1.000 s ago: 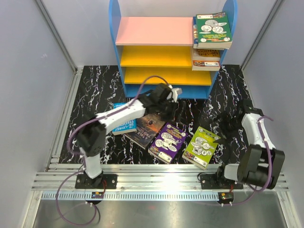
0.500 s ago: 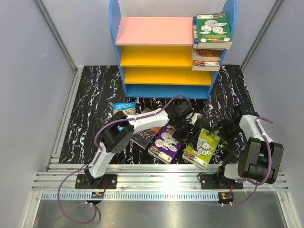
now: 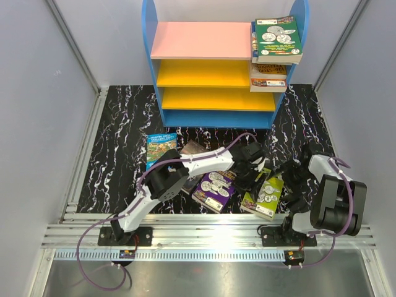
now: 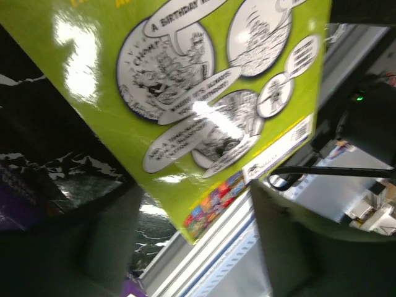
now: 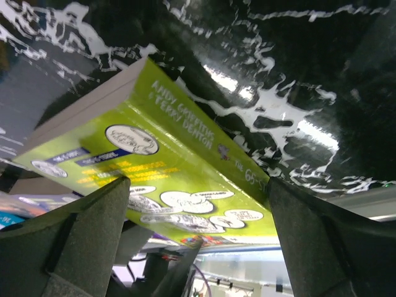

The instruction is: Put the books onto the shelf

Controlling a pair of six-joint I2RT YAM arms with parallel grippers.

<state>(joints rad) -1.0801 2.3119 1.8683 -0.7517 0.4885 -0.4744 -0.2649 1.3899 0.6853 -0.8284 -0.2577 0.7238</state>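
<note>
Over on the left, a blue book (image 3: 159,147) is lying flat on the black marbled mat (image 3: 117,124), its lower part under the left arm. Beside it, a dark brown book (image 3: 193,148) is showing from under the left arm, which is reaching right across the floor. Next along, a purple book (image 3: 211,189) is lying flat, also partly under that arm.

The left gripper (image 3: 255,173) is hanging over the left edge of the lime book (image 3: 266,197). Its fingers (image 4: 105,247) are standing apart with the book's near corner between them. I cannot tell whether either finger is touching the cover.

The lime book seems to be the one being worked on, and it is lying near the front rail. Behind it, the shelf (image 3: 204,40) is already holding books at its right end. A green book (image 3: 277,37) is sitting on a small stack on the pink board, and an orange one (image 3: 267,77) on the yellow board below.

On the far right, the right gripper (image 3: 289,179) is spread wide, its fingers (image 5: 80,247) sitting either side of the lime book's edge and not gripping it.

To my eye the pick-up is only beginning. The next move is calling for one hand to close on an edge while the other is steadying the book, and then for a lift.
</note>
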